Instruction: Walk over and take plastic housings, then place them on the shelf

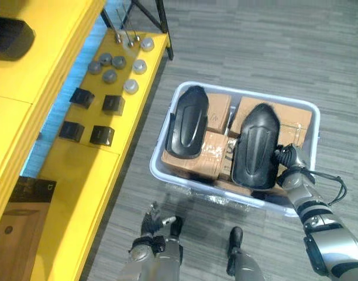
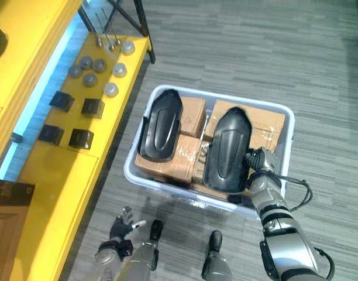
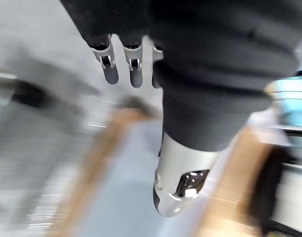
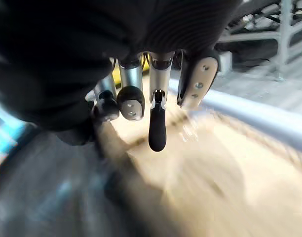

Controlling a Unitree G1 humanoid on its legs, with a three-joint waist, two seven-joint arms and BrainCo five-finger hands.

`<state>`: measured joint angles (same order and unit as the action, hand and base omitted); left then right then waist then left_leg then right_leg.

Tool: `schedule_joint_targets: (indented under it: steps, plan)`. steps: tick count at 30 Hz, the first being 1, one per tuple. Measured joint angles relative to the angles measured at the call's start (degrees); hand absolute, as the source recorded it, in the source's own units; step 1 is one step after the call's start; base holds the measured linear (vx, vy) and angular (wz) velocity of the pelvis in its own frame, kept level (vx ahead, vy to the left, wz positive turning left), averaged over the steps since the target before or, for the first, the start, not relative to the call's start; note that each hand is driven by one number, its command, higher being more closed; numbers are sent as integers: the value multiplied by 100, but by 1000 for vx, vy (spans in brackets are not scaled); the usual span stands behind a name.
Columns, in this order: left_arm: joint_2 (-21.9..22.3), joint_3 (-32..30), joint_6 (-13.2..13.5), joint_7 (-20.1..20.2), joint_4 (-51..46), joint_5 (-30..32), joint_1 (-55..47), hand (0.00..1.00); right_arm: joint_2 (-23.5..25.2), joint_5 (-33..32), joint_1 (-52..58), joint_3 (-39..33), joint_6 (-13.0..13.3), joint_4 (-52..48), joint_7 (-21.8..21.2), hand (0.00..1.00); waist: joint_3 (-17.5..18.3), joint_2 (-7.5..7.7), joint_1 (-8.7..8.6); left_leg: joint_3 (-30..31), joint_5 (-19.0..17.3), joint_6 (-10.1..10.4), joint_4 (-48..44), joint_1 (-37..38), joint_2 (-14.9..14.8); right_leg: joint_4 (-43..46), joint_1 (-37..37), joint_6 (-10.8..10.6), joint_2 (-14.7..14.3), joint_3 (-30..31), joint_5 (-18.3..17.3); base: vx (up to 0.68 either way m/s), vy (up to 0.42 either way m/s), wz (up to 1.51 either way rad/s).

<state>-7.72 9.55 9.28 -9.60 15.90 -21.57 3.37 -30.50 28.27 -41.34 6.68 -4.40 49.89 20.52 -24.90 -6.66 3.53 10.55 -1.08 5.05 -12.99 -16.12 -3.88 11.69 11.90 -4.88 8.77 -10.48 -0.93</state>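
Two black plastic housings lie on cardboard boxes (image 1: 217, 149) inside a white bin (image 1: 305, 108) on the floor. The left housing (image 1: 188, 122) sits near the bin's left wall, and the right housing (image 1: 256, 146) sits in the middle. My right hand (image 1: 288, 158) hangs at the right housing's right edge, its fingers (image 4: 157, 123) closed on that edge and gripping it. My left hand (image 1: 151, 224) is low, in front of the bin, with fingers (image 3: 109, 64) spread open and empty.
A yellow shelf (image 1: 79, 175) runs along the left. It carries several grey round caps (image 1: 117, 61) and small black blocks (image 1: 92, 117), with a brown box (image 1: 15, 228) at its near end. Black stand legs (image 1: 161, 23) rise beyond the bin. Grey carpet surrounds the bin.
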Motion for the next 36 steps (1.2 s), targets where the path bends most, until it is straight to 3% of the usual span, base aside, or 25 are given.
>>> schedule_joint_targets:
  steps: [4, 9, 11, 15, 21, 26, 33, 34, 36]
  plan:
    - [-107, -90, 33, 43, -1014, 19, 51, 0, 128, 408, 222, 2, 1, -425, -105, 100, 442, 54, -22, 15, 77, -5, 360, 414, -20, -282, -408, -7, -17, -85, 8, 58, -20, 8]
    - [-105, 394, 7, 70, -897, -435, 433, 0, 359, 559, 264, 39, 27, -882, -201, 100, 1000, 207, -88, -42, 98, 11, 661, 823, -86, -655, -834, -12, -80, -96, 57, 98, -20, -2]
    - [-112, 683, -42, 102, -348, -618, 950, 0, 416, 560, 168, 112, 28, -881, -231, 100, 1165, 329, -136, -129, 137, 43, 790, 1001, -134, -823, -983, 1, -121, -40, 126, 79, -14, -18]
    - [-113, 971, -109, 99, 282, -1236, 1617, 0, 549, 559, -70, 338, 14, -1082, -356, 100, 1332, 398, -290, -287, 195, 66, 987, 1204, -215, -1011, -1080, 32, -192, 121, 240, 45, -7, -28]
    - [43, 1108, -159, 10, 1180, -2181, 2151, 0, 1071, 547, -55, 573, 3, -2235, -339, 100, 1586, 420, -523, -481, 254, 145, 1183, 1451, -398, -1110, -1150, 135, -373, 322, 339, -17, -13, -18]
    - [160, 1171, -176, -47, 1533, -2522, 2344, 0, 1469, 525, 557, 944, 85, -3247, -189, 100, 1767, 460, -552, -593, 288, 166, 1302, 1592, -499, -1162, -1176, 185, -478, 423, 404, -56, -11, -14]
    - [313, 1146, -146, -285, 1667, -2662, 2478, 0, 1708, 345, 1250, 1257, 134, -3664, -123, 100, 1909, 504, -574, -744, 322, 176, 1400, 1708, -512, -1340, -1238, 176, -498, 551, 546, -22, 22, -12]
    - [360, 1085, -97, -357, 1666, -2670, 2497, 100, 1765, 269, 1383, 1288, 140, -3776, -120, 100, 1914, 510, -605, -752, 323, 177, 1416, 1740, -512, -1362, -1271, 174, -499, 561, 551, 0, 0, 0]
    - [476, 865, 54, -488, 1660, -2746, 2501, 100, 1803, 98, 1576, 1373, 195, -3938, -69, 100, 1948, 529, -611, -772, 323, 178, 1438, 1775, -515, -1429, -1314, 174, -506, 597, 575, 21, 31, -5]
